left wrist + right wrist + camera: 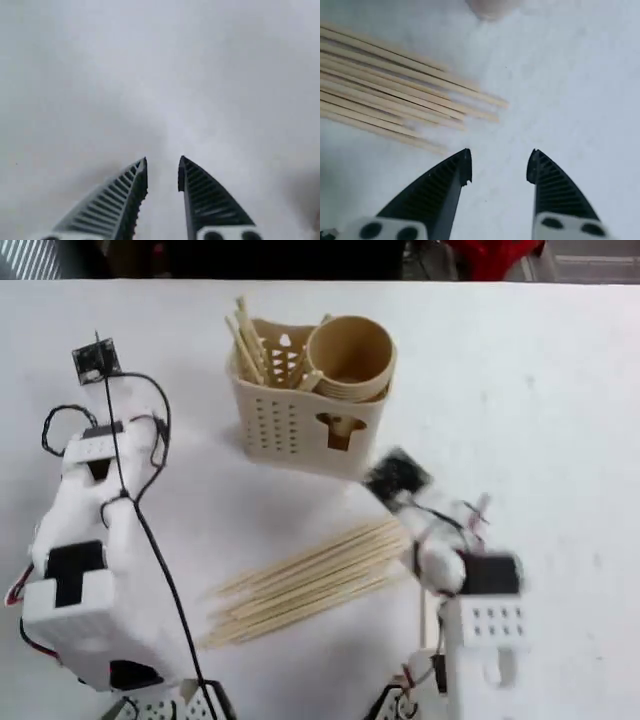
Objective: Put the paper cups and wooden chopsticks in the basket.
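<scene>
Our right pincer point(500, 155) hangs low over the counter point(520, 390) with its jaws apart and nothing between them, just short of the tips of the loose chopsticks point(395, 105). We judge it is lined up there to take them by their ends. They lie fanned flat at 6 o'clock from the basket point(290, 425). Paper cups point(350, 355) sit nested in the basket beside a few upright chopsticks point(250, 345) leaning in its corner, so that share looks done. Our left pincer point(163, 162), jaws slightly apart and empty, hangs over bare counter at 9 o'clock, out of the way.
</scene>
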Available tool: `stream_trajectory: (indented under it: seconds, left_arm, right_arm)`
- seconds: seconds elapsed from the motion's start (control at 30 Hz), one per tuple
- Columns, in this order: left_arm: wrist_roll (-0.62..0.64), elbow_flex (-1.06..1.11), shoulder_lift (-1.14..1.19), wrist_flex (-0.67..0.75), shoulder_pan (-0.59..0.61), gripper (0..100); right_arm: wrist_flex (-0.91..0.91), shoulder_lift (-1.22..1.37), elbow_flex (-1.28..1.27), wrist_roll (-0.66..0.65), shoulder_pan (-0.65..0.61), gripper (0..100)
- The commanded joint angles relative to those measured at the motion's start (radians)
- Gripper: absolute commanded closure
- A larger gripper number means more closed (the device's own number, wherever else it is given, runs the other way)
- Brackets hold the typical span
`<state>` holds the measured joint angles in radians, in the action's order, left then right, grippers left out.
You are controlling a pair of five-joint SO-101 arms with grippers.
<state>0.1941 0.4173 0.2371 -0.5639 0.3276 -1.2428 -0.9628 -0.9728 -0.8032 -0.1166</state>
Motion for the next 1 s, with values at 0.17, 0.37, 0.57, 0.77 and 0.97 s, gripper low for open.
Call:
stream_trajectory:
  seconds: [0.17, 0.37, 0.57, 0.77, 0.97]
  left_arm:
    - [0.009, -0.069, 0.024, 0.012, 0.022, 88]
    - [-0.005, -0.077, 0.024, 0.02, 0.033, 88]
    - [-0.064, -0.081, 0.024, 0.02, 0.038, 88]
    - [-0.066, -0.08, 0.024, 0.02, 0.036, 88]
    - [-0.066, -0.08, 0.024, 0.02, 0.033, 88]
  right_arm:
    - [0.007, 0.378, 0.244, -0.017, -0.423, 85.2]
    - [-0.022, 0.608, 0.345, -0.14, -0.526, 80.0]
    - [0.065, 0.756, 0.379, -0.255, -0.518, 76.4]
    - [0.193, 0.811, 0.374, -0.35, -0.513, 76.5]
    - [0.243, 0.886, 0.373, -0.356, -0.518, 76.6]
